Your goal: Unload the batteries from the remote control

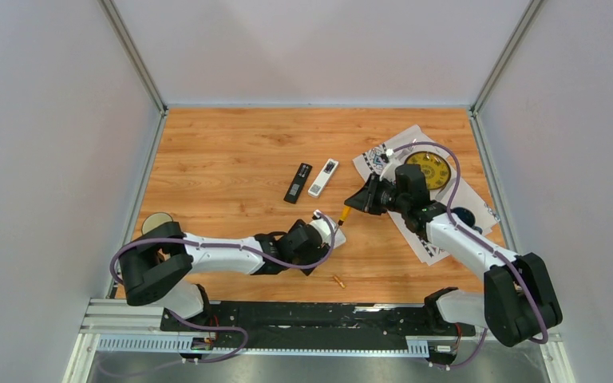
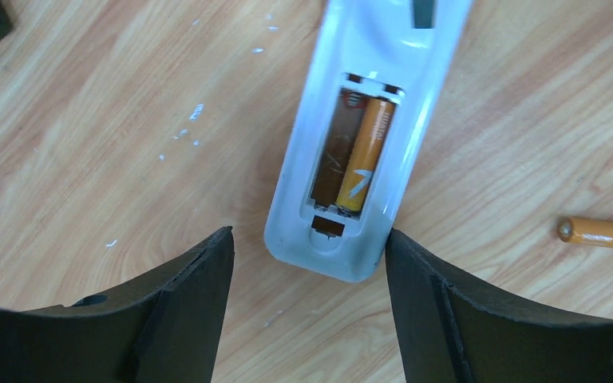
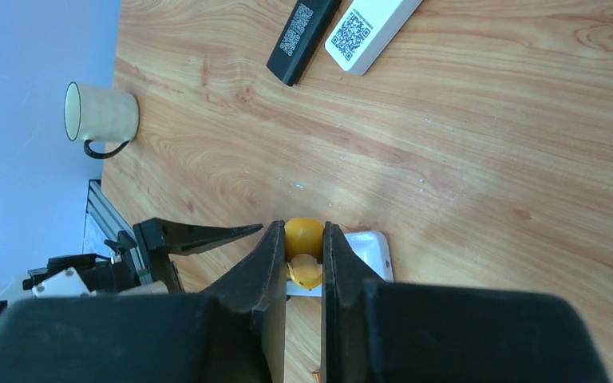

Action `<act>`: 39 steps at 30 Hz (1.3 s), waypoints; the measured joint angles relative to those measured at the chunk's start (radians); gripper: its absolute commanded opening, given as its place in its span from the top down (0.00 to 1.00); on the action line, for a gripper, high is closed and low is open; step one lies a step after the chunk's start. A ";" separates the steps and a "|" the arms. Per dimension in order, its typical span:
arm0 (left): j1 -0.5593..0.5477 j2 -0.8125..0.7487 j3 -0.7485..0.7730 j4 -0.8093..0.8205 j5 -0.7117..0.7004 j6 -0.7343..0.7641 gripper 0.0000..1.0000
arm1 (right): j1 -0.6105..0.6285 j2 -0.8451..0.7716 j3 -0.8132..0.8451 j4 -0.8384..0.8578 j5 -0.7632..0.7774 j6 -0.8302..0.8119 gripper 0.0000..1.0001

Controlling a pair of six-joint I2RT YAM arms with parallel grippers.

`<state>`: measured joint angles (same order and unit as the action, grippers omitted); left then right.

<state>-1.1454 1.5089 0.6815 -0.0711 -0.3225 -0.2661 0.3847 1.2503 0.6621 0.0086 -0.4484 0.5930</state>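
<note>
Black fingers of the left claw (image 2: 309,243) stand wide apart, one at each side of the near end of the remote control (image 2: 375,48). The right-hand finger (image 2: 447,311) sits at the corner of the white housing; the other finger is clear of it. The claw grips nothing.

The remote control lies back-up on the wooden desk (image 1: 231,152) with its battery bay uncovered. One orange-gold battery (image 2: 365,155) is seated in the right-hand slot. The slot beside it shows only a dark brown surface, and its contents cannot be determined. A second orange-gold loose battery (image 2: 603,233) lies on the desk, to the right of the housing and apart from it.

The right claw (image 3: 304,226) is closed narrowly on the yellow handle of a screwdriver (image 3: 305,239). The tool points down toward the far end of the remote control; contact cannot be confirmed.

Farther out, a black remote (image 3: 303,32) and a white remote (image 3: 371,24) lie side by side, labels up. A cream mug (image 3: 102,116) stands upright near the left edge of the desk. Printed paper (image 1: 447,199) carrying a yellow disc (image 1: 429,170) covers the right side.
</note>
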 measured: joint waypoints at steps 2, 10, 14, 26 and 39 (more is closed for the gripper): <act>0.019 -0.003 -0.004 0.000 0.002 0.000 0.25 | 0.000 -0.005 0.000 -0.002 -0.003 -0.005 1.00; 0.090 -0.009 -0.011 0.006 0.024 0.005 0.27 | 0.000 -0.009 0.000 -0.005 -0.009 -0.014 1.00; 0.116 0.013 0.011 0.004 0.036 0.011 0.29 | 0.000 -0.009 0.000 -0.003 -0.010 -0.014 1.00; 0.143 0.109 0.110 0.007 0.100 0.022 0.32 | 0.000 -0.009 0.000 -0.002 -0.010 -0.014 1.00; 0.147 -0.047 -0.058 0.066 0.252 -0.047 0.57 | 0.000 -0.009 0.000 -0.003 -0.007 -0.014 1.00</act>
<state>-0.9985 1.4616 0.6231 -0.0055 -0.0704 -0.3130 0.3843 1.2415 0.6621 0.0051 -0.4557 0.5785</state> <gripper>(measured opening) 0.509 0.148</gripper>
